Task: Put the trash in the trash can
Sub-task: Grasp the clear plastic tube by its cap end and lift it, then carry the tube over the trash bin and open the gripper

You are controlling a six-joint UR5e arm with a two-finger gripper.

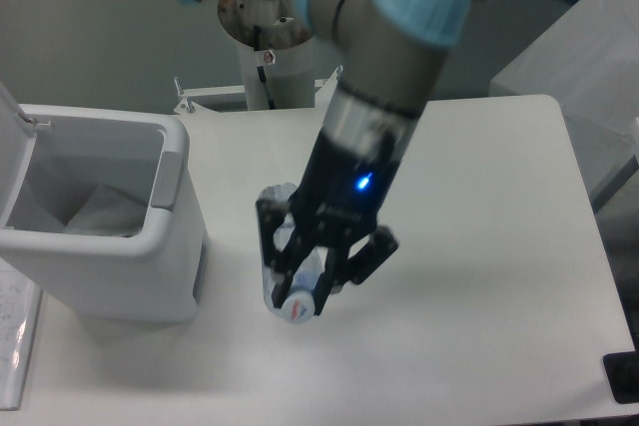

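Observation:
My gripper [306,280] hangs above the middle of the table, tilted, and is shut on a slim clear plastic bottle [279,203] of trash. The bottle's white cap [296,310] points down toward the front edge, clear of the tabletop. The trash can [166,179], a boxy white bin, stands at the left with its lid [12,119] swung up and open. It is about a hand's width left of the gripper. Pale crumpled material [92,211] lies inside the bin; I cannot tell what it is.
The arm's base post [266,43] rises at the back of the white table [499,246]. A grey box [584,57] stands off the back right corner. A black object [622,378] sits at the front right edge, and a sheet of paper [14,331] lies front left.

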